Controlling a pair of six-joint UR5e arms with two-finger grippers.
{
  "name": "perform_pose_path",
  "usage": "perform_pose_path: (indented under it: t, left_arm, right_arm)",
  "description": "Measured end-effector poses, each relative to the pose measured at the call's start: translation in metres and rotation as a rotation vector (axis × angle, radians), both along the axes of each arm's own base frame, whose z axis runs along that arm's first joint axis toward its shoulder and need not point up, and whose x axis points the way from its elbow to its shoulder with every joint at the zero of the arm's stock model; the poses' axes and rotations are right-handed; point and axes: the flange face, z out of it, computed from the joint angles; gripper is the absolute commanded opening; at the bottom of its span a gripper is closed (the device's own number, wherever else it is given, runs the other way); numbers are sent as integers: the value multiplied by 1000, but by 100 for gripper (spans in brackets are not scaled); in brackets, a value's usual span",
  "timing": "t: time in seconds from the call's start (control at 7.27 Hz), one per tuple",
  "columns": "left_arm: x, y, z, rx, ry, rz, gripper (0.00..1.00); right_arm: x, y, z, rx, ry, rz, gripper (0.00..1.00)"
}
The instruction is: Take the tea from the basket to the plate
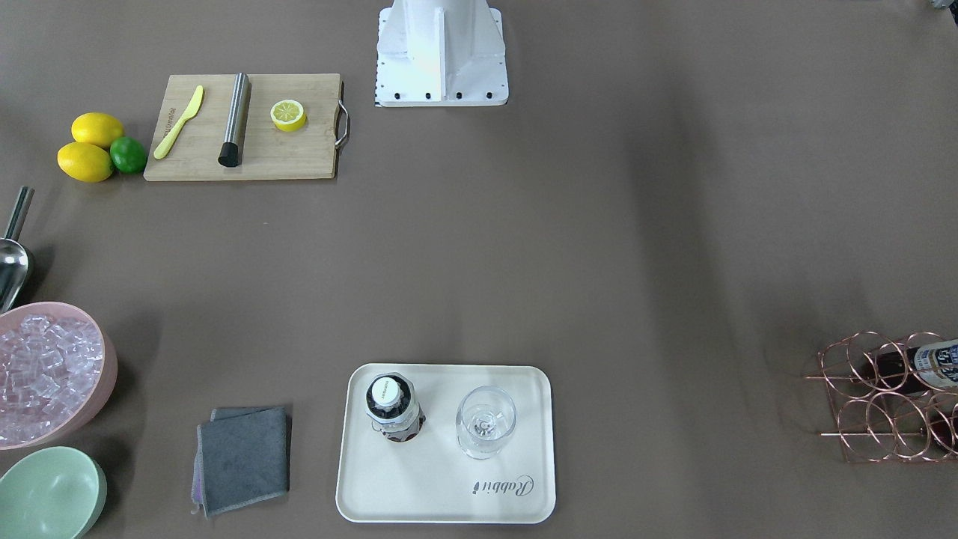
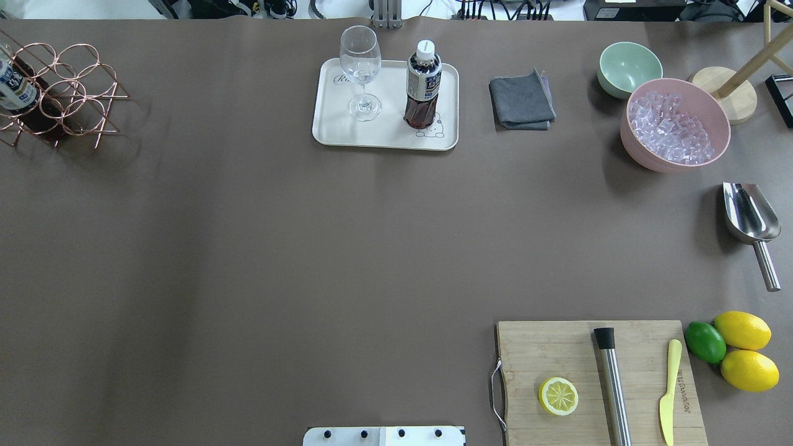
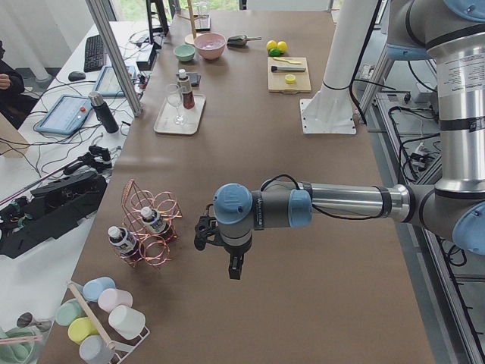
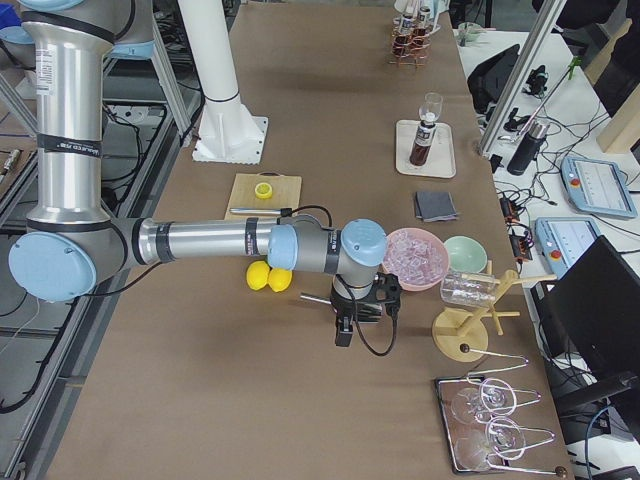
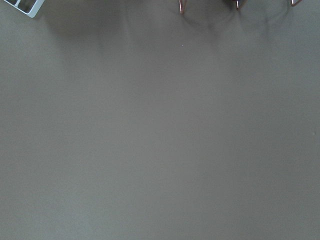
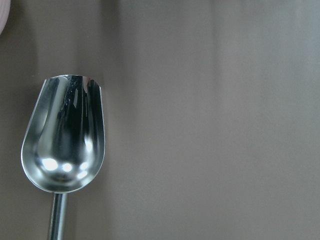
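One tea bottle (image 2: 423,87) stands upright on the cream plate (image 2: 384,133), beside a stemmed glass (image 2: 360,68); it also shows in the front-facing view (image 1: 393,408). Two more tea bottles (image 3: 121,239) lie in the copper wire basket (image 2: 62,93) at the table's far left. My left gripper (image 3: 234,271) hangs over bare table near the basket, seen only in the exterior left view; I cannot tell if it is open or shut. My right gripper (image 4: 342,337) hangs over the metal scoop (image 6: 62,145); I cannot tell its state either. Neither holds anything visible.
On my right are a pink bowl of ice (image 2: 672,124), a green bowl (image 2: 629,68), a grey cloth (image 2: 521,99), a cutting board (image 2: 595,378) with a half lemon, a steel rod and a yellow knife, and lemons and a lime (image 2: 731,350).
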Motion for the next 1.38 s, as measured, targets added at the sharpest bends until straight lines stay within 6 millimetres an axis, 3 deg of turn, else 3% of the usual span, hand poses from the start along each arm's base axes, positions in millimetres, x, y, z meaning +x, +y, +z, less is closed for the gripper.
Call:
perform_pose_path:
  t: [0.55,1.38]
  left_arm:
    - [-15,12,7,-11,5,-39,97]
    - [-17,13,4,-9,-1,-44,97]
  right_arm:
    - [0,-1,-1,2,0,0,100]
    - [0,-1,0,-1,-1,1,100]
